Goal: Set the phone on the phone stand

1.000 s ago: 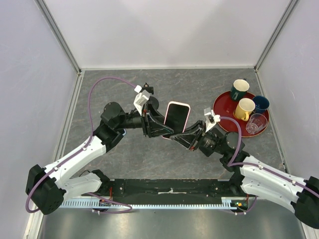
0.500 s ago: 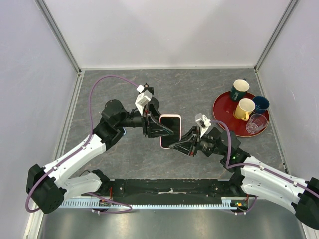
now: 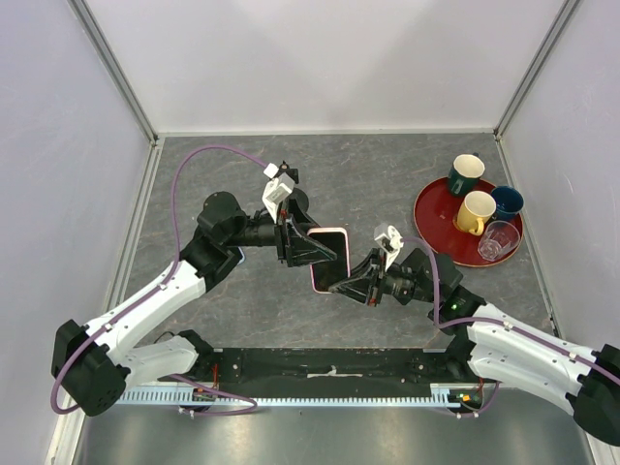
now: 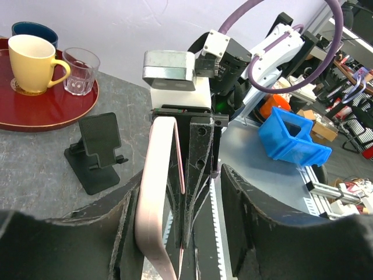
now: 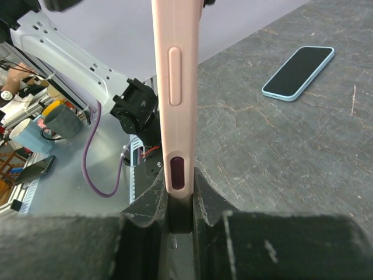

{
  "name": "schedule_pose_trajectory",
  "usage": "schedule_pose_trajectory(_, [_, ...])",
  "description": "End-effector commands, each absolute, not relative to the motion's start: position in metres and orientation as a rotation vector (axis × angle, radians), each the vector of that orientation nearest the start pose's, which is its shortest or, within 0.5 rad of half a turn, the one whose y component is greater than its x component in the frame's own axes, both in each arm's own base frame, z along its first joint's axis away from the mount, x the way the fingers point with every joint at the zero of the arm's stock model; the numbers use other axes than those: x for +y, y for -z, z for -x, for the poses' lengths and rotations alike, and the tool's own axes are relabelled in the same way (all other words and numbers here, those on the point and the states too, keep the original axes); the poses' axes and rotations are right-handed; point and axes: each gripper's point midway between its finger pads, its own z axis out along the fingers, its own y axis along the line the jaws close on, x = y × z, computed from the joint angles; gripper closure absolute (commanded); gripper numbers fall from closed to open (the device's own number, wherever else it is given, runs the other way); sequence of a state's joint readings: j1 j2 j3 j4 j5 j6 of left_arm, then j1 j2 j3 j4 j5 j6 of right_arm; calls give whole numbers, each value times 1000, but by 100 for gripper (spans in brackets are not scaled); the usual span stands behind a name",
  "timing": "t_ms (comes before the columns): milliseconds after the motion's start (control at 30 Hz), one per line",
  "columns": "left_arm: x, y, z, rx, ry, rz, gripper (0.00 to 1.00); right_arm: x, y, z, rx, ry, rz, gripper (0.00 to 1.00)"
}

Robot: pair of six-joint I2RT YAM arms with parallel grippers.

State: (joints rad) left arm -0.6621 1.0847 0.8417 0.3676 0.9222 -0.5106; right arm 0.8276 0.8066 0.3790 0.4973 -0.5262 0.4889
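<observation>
Pinching the short end of the phone with the right tool, squeezed shut on it. Holding the left tool spread wide around that same phone, with a gap showing on one side, so not gripping.

Up in the air over the bench, tilted, between the two arms. Picked up, then: first part done.

Not yet on the phone stand (a black one with a round foot, seen behind the left tool). Down on the bench, also a small black folding holder near the red tray, and a blue phone lying flat, well apart.

Left to do, most likely: carry the phone over to the stand, set it in, let go.
</observation>
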Motion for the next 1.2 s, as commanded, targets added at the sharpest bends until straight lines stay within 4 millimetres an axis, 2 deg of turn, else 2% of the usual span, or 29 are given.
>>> schedule_pose_trajectory(0, [-313,-355,-155,1329,1532,-993,46,296,-264,-134,1416,-1387,742,100])
schedule_pose_trajectory(33, [-313,-355,-154,1329,1533,-996,54,297,-265,-133,1415,-1394,741,100])
schedule_pose_trajectory(133, [-313,-353,-154,1330,1539,-1004,68,297,-270,-132,1394,-1408,735,100])
schedule_pose_trajectory(300, [-316,-350,-157,1352,1546,-1000,69,299,-276,-130,1380,-1424,735,100])
schedule_pose_trajectory(333, [-316,-350,-159,1355,1543,-998,73,300,-276,-130,1379,-1426,735,100])
schedule_pose_trajectory(433, [-317,-347,-162,1365,1526,-991,97,302,-275,-134,1393,-1427,717,100])
schedule_pose_trajectory(467, [-316,-349,-164,1359,1502,-984,98,303,-270,-137,1426,-1420,709,98])
schedule_pose_trajectory(500, [-316,-349,-165,1359,1492,-980,98,304,-273,-141,1437,-1408,688,80])
schedule_pose_trajectory(567, [-313,-352,-167,1352,1460,-955,98,305,-264,-147,1511,-1391,665,59])
schedule_pose_trajectory(600, [-311,-353,-168,1351,1447,-939,98,305,-265,-152,1533,-1377,632,44])
schedule_pose_trajectory(667, [-306,-356,-177,1367,1387,-870,98,302,-245,-160,1662,-1320,589,32])
schedule_pose_trajectory(700, [-304,-356,-181,1380,1358,-841,98,299,-243,-172,1706,-1259,537,25])
schedule_pose_trajectory(733, [-301,-357,-186,1391,1325,-813,98,293,-223,-173,1818,-1204,513,22])
schedule_pose_trajectory(800, [-290,-360,-200,1421,1214,-732,98,285,-214,-179,1898,-1146,449,15])
schedule_pose_trajectory(867, [-276,-363,-220,1439,1081,-633,98,271,-196,-184,2014,-1061,344,13])
schedule_pose_trajectory(900, [-267,-365,-222,1447,1032,-593,98,268,-196,-183,2022,-1056,315,11])
schedule_pose_trajectory(933, [-253,-366,-237,1461,940,-501,98,263,-192,-185,2045,-1049,248,9])
schedule_pose_trajectory(1033, [-223,-369,-254,1468,770,-374,98,257,-187,-187,2072,-1034,164,7])
schedule_pose_trajectory(1167, [-191,-370,-267,1462,623,-234,98,254,-189,-208,2047,-956,65,5])
